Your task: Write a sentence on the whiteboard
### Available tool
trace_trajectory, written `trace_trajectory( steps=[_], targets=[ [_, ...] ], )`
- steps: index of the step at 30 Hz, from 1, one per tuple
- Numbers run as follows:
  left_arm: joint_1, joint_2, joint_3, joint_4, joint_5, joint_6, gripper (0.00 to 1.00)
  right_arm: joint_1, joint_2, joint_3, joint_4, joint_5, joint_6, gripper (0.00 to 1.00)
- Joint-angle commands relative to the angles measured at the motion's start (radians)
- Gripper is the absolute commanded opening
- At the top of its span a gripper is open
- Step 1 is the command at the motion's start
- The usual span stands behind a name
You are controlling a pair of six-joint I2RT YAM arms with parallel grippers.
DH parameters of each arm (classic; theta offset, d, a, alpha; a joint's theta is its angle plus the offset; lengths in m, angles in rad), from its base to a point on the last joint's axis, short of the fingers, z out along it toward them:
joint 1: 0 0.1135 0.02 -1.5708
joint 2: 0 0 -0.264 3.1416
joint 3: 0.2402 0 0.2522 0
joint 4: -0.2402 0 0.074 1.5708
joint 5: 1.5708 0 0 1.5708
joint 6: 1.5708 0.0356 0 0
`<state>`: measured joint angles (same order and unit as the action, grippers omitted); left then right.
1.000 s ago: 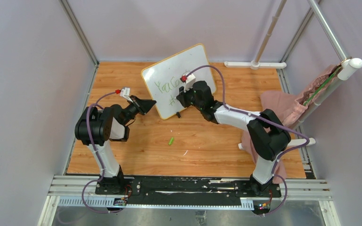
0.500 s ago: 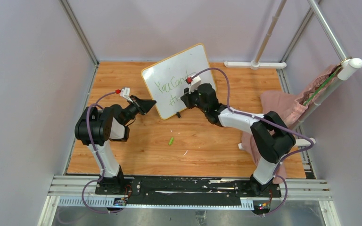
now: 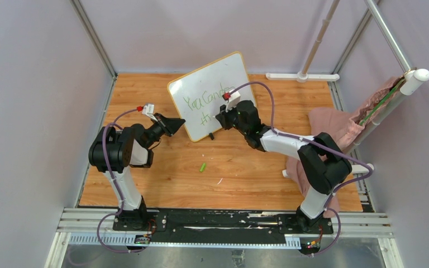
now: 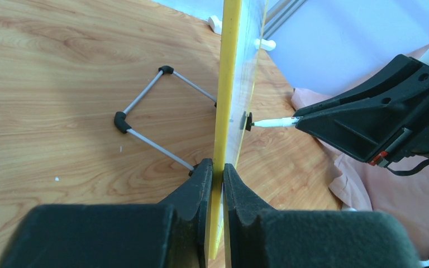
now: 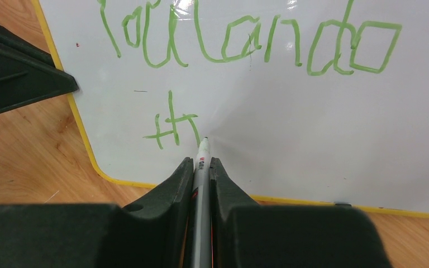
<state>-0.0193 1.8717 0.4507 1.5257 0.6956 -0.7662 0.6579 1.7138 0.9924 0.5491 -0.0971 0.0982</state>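
Observation:
The whiteboard [image 3: 212, 92] stands tilted at the back middle of the table, white with a yellow rim. My left gripper [image 3: 180, 124] is shut on its left edge [image 4: 222, 139]; the jaws pinch the yellow rim. My right gripper [image 3: 222, 118] is shut on a grey marker [image 5: 201, 184] whose white tip touches the board [image 5: 290, 123]. The sentence [image 5: 246, 47] reads "You Can do" in green on the top line, with "th" below it beside the marker tip. It also shows in the top view [image 3: 204, 100].
A green marker cap [image 3: 202, 167] lies on the wooden table in front of the board. A pink cloth [image 3: 335, 128] hangs at the right by a white rail. The board's wire stand [image 4: 151, 117] rests behind it. Pale lavender walls surround the table.
My right gripper with the marker has moved to the right and slightly down along the board, uncovering more of the top line. The left gripper and the board have stayed still.

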Motion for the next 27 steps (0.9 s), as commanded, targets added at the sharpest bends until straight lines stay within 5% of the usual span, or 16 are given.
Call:
trace_trajectory(
  steps=[1, 27],
  targets=[
    [-0.013, 0.025, 0.006, 0.022, -0.003, 0.015, 0.0, -0.018, -0.013, 0.032, 0.025, 0.005, 0.01, 0.0],
    [-0.013, 0.027, 0.008, 0.023, -0.002, 0.015, 0.0, -0.022, 0.044, 0.068, -0.005, -0.001, 0.013, 0.0]
  ],
)
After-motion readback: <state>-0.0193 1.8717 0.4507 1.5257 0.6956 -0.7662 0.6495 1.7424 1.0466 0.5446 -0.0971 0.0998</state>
